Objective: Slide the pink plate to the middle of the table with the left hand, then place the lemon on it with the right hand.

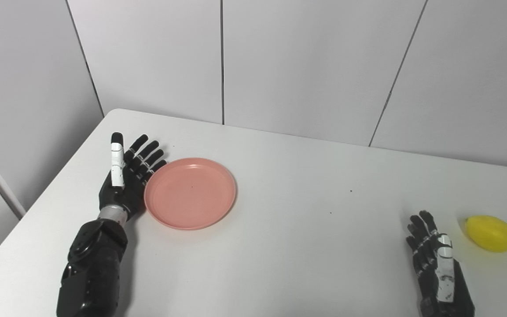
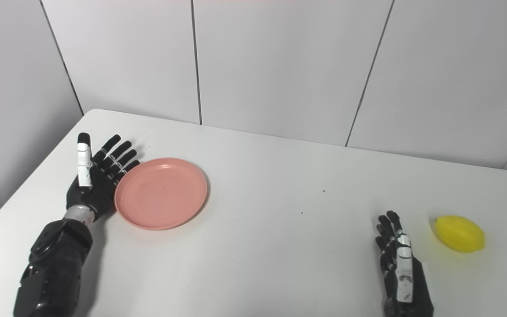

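A pink plate (image 1: 190, 193) lies flat on the left part of the white table (image 1: 306, 185). My left hand (image 1: 128, 174) stands open at the plate's left rim, fingers straight and pointing away, palm side against or very near the rim. A yellow lemon (image 1: 491, 233) lies at the right side of the table. My right hand (image 1: 436, 259) is open and empty, a little left of the lemon and nearer to me, not touching it. The plate (image 2: 161, 193), lemon (image 2: 460, 234), left hand (image 2: 95, 176) and right hand (image 2: 398, 264) also show in the right eye view.
Grey wall panels (image 1: 280, 61) stand right behind the table's far edge. The table's left edge (image 1: 46, 189) runs close by my left arm. A few small dark specks (image 1: 350, 191) mark the middle of the tabletop.
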{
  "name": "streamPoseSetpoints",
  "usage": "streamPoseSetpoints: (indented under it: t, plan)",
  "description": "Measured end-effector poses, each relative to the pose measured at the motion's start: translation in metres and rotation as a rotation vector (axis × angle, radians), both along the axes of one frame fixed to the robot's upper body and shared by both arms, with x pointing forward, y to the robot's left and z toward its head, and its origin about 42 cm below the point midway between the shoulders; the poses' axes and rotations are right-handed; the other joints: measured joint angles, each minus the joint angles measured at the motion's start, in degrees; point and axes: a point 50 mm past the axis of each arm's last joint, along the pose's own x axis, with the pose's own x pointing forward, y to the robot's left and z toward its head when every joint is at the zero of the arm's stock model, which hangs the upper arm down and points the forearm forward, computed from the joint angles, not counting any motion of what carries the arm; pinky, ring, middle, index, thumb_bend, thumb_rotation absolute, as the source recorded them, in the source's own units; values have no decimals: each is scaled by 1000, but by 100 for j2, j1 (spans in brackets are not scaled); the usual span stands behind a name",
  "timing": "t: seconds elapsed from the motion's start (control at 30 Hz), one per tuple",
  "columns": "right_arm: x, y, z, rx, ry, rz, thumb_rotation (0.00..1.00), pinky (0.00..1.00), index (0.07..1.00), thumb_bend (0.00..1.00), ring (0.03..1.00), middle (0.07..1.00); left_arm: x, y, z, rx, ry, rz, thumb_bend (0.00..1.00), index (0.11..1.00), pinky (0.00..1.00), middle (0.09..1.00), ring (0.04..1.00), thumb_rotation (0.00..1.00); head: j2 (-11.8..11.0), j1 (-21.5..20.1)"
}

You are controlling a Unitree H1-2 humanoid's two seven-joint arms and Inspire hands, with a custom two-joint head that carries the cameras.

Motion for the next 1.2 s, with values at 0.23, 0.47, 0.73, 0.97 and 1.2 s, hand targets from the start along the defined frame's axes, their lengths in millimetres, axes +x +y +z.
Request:
streamPoseSetpoints:
  t: [0.23,0.47,0.73,0.97,1.2]
  plan:
    - [-1,2,0,6,-1,-4,979,1000,940,751,967,935,3,-23,-1,97,41,17,1000,835,894,841,855,846,26,-44]
    - [-2,3,0,2,1,-1,1000,1000,943,735,972,934,3,-46,-7,123,26,31,992,870,923,881,876,835,44,-53]
    - [-1,5,0,2,1,4,1000,1000,944,747,973,935,5,-69,-11,200,28,27,976,860,896,887,854,875,44,-62]
    - [-2,6,0,5,1,1,986,1000,937,758,971,932,3,-76,-13,209,19,30,981,851,859,878,849,853,44,-79]
    - [-1,7,0,6,1,2,985,1000,935,760,967,930,3,-85,-14,192,10,18,960,875,843,880,847,848,53,-105]
